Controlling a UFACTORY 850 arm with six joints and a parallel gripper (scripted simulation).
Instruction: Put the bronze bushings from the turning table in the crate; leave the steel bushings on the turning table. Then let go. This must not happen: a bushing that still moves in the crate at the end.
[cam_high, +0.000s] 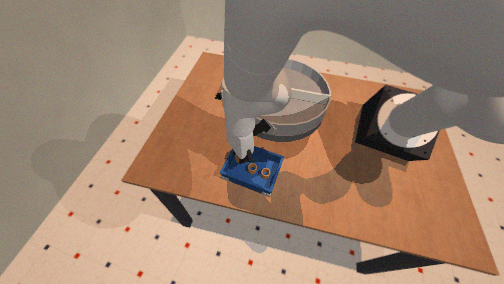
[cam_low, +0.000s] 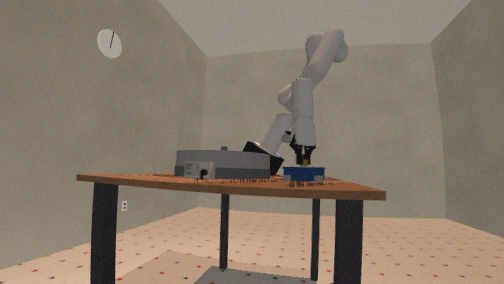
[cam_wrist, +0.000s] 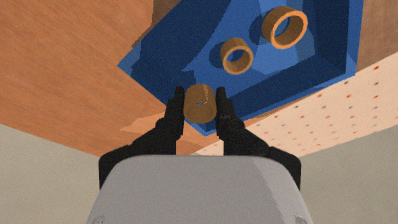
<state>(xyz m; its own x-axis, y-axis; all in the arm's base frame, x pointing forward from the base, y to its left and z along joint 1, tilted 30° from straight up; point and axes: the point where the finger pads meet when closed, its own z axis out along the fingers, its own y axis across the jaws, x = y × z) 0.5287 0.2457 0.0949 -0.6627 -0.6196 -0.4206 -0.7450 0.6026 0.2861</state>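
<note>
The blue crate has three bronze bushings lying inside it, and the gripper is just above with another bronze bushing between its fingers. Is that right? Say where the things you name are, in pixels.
The count is wrong: the wrist view shows two bronze bushings (cam_high: 265, 173) (cam_wrist: 236, 56) inside the blue crate (cam_high: 247, 184) (cam_low: 304, 174) (cam_wrist: 352, 40), not three. The gripper (cam_high: 244, 159) (cam_low: 303, 162) (cam_wrist: 200, 97) is indeed just above with another bronze bushing (cam_low: 304, 162) (cam_wrist: 200, 112) between its fingers.
</note>
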